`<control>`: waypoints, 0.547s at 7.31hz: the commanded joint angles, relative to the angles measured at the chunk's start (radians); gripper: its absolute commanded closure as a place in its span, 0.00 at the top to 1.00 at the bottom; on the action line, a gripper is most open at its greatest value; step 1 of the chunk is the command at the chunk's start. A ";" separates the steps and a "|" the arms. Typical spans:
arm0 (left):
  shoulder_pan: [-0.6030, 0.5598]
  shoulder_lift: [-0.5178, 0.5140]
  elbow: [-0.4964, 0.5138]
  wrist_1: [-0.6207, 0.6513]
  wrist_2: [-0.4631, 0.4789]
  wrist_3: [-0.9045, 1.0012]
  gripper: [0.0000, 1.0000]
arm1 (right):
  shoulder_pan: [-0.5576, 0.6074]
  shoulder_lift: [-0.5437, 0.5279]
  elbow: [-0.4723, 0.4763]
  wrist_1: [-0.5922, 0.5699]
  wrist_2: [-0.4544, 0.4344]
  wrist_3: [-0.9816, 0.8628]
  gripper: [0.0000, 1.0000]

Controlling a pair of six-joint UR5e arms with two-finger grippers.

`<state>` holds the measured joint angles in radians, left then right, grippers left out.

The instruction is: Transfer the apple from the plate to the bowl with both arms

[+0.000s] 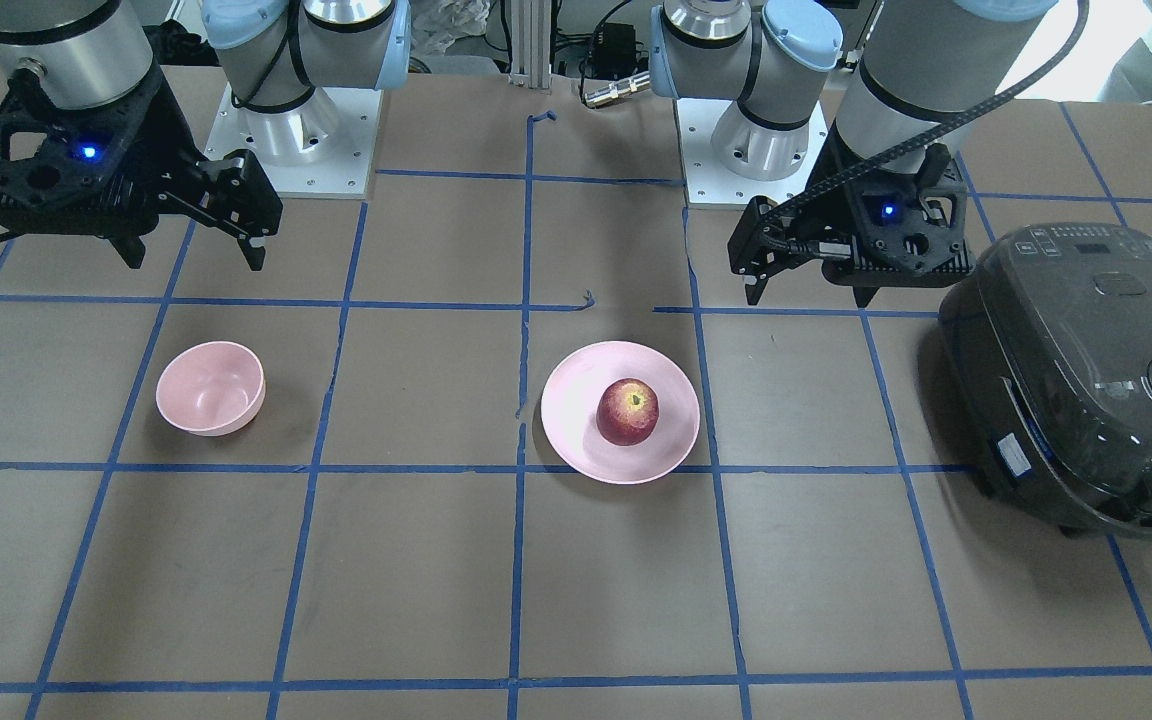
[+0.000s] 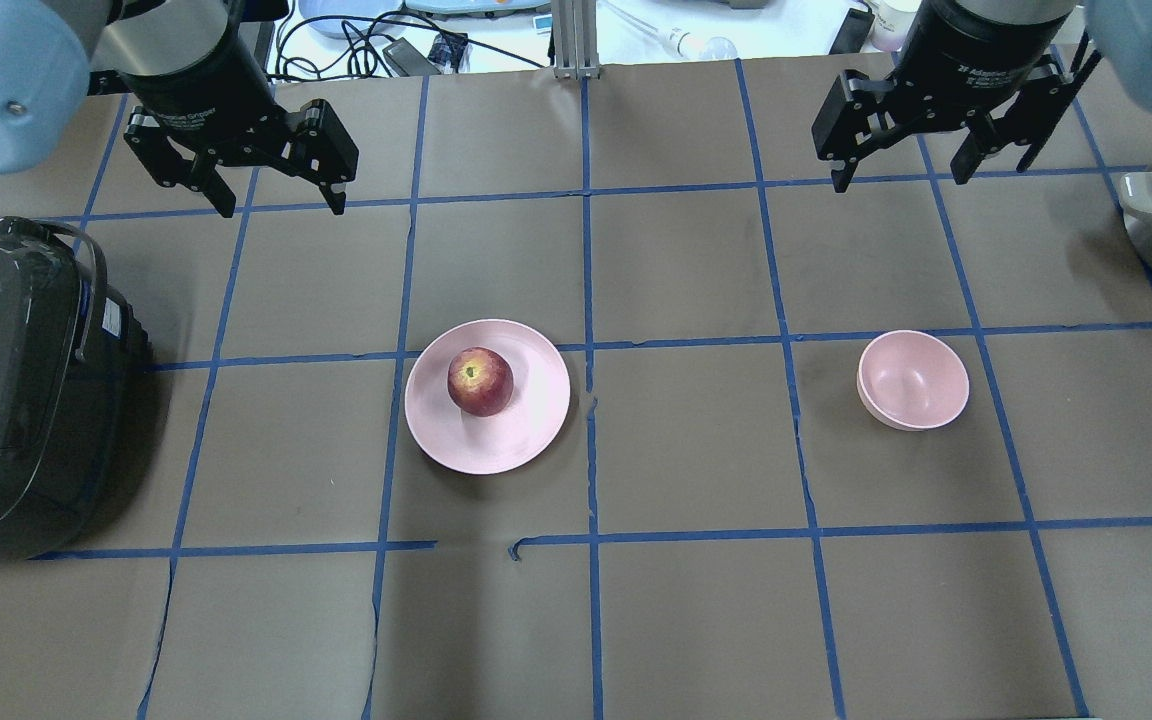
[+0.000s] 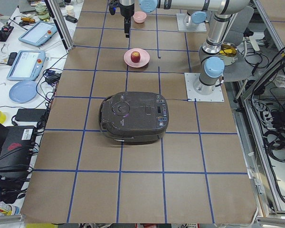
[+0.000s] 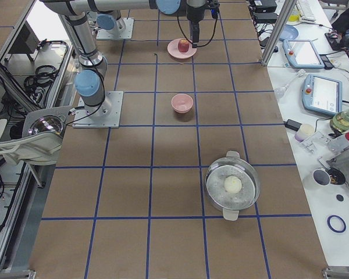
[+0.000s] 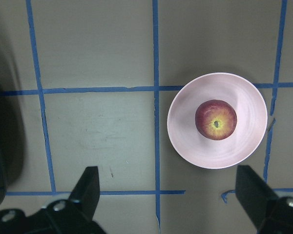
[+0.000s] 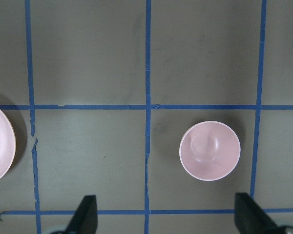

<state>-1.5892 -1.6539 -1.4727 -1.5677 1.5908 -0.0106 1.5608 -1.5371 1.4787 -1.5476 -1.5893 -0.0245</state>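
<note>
Standing by the table, I see the apple [image 2: 480, 381] sitting on the plate [image 2: 528, 438], a little off centre, stem dimple up, on the left half. The bowl [image 2: 913, 380] stands well apart to the right, with nothing in it. The left gripper [image 2: 281, 203] hangs high over the left half, well clear of the plate, jaws spread wide and holding nothing. The right gripper [image 2: 900, 180] hangs likewise on the bowl's side, wide open and bare.

Several things could go wrong from here, as I judge it. The apple is round and smooth, so fingers closing off its middle may squeeze it out sideways, and the shallow plate has hardly any rim to stop a roll. The plate looks light and may skid if nudged. The riskiest step is the pass between arms: if the left lets go before the right has a firm hold, the apple drops. The bowl is small and deep, so an off-centre release may strike its rim and tip it. The cooker [image 2: 6, 390] sits at the left end, where a wide swing could clip it.

The apple is red and glossy, with a yellow patch round the dimple. It looks firm and is narrower than the bowl's mouth.
</note>
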 commanded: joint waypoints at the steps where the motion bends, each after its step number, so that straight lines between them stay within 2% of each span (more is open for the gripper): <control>1: 0.000 0.002 0.000 0.000 -0.002 0.000 1.00 | 0.001 0.002 0.000 -0.002 0.002 0.000 1.00; 4: -0.002 0.006 0.000 -0.002 -0.003 0.000 1.00 | 0.001 0.002 0.000 -0.002 0.003 0.000 1.00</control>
<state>-1.5896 -1.6513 -1.4726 -1.5680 1.5889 -0.0107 1.5616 -1.5357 1.4787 -1.5493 -1.5874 -0.0245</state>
